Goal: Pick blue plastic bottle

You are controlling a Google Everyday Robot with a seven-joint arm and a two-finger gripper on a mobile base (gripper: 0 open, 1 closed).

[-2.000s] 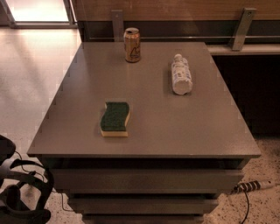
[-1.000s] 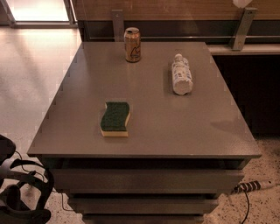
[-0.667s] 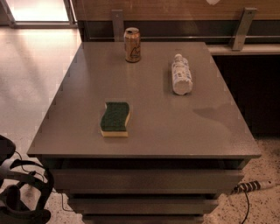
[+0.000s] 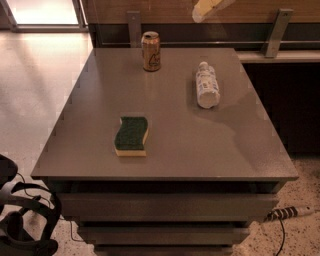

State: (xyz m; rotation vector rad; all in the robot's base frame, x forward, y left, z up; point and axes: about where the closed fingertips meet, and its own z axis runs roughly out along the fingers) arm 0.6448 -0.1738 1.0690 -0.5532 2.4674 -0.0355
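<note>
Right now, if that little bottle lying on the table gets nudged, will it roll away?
Probably: the blue plastic bottle lies on its side, so a sideways nudge could roll it. Its whitish plastic body looks light and may dent if squeezed. The claw hangs high above the table, touching nothing.

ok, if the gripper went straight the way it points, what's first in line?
Probably the gold can, upright at the table's far edge: the gripper, at the top of view, points down-left toward it, not at the blue plastic bottle. Depth is unclear.
</note>
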